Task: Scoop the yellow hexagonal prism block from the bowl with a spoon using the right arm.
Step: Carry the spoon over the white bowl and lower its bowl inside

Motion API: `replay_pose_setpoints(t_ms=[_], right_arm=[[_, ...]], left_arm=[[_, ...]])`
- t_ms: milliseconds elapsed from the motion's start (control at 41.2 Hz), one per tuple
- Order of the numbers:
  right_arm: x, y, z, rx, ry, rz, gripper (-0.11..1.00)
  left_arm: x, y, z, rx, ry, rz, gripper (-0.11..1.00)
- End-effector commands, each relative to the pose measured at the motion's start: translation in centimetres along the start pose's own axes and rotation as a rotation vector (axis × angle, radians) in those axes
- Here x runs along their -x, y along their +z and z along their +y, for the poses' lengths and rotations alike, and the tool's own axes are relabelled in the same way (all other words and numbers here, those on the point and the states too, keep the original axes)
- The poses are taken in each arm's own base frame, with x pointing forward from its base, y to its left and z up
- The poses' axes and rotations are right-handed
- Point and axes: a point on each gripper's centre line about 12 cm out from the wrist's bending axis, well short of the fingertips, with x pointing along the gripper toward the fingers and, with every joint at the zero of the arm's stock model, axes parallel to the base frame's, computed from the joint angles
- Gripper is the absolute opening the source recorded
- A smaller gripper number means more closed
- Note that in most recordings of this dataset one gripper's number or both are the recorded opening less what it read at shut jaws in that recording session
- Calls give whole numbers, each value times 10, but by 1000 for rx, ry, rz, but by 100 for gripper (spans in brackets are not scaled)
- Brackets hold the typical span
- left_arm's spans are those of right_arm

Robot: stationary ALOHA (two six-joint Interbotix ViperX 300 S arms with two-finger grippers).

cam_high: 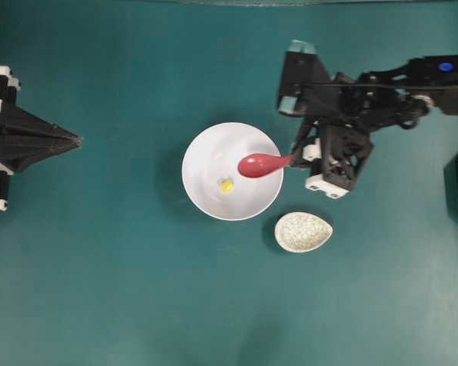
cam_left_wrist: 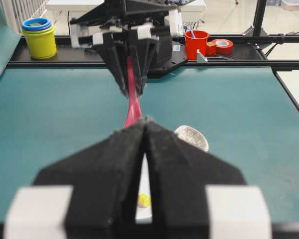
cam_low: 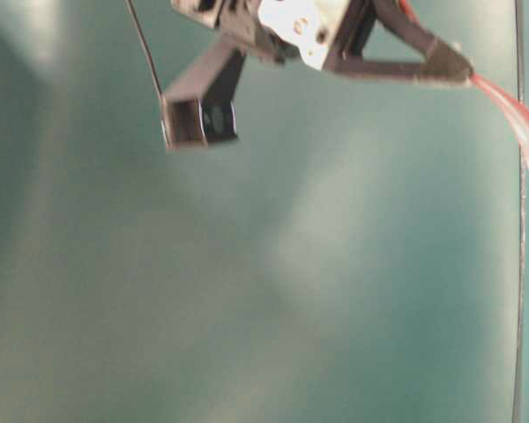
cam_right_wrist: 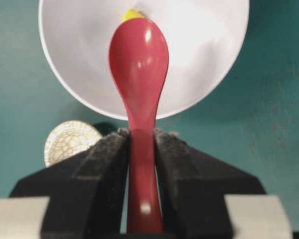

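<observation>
Right gripper (cam_right_wrist: 141,149) clamped on glossy, slippery spoon (cam_right_wrist: 138,64) handle. Tiny light yellow block (cam_high: 227,184) just beyond scoop; likely skitters, so slide underneath.

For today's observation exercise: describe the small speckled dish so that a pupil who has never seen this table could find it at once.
Start at the large white bowl in the middle of the teal table. Just past its rim, on the side where the right arm works, lies a much smaller oval dish. Unlike the plain bowl, it is cream with a fine crackled pattern, and nothing lies in it.
</observation>
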Motion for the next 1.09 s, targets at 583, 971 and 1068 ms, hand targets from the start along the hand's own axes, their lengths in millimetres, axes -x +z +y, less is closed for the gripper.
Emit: replay_pose_setpoints(t_ms=[583, 971, 1068], right_arm=[[-33, 15, 4, 17, 0, 96, 23], [-49, 15, 5, 24, -2, 100, 23], [-52, 18, 5, 31, -4, 83, 23]], left_arm=[[-3, 9, 0, -11, 1, -28, 0], [-3, 9, 0, -11, 0, -26, 0], [-3, 9, 0, -11, 1, -26, 0]])
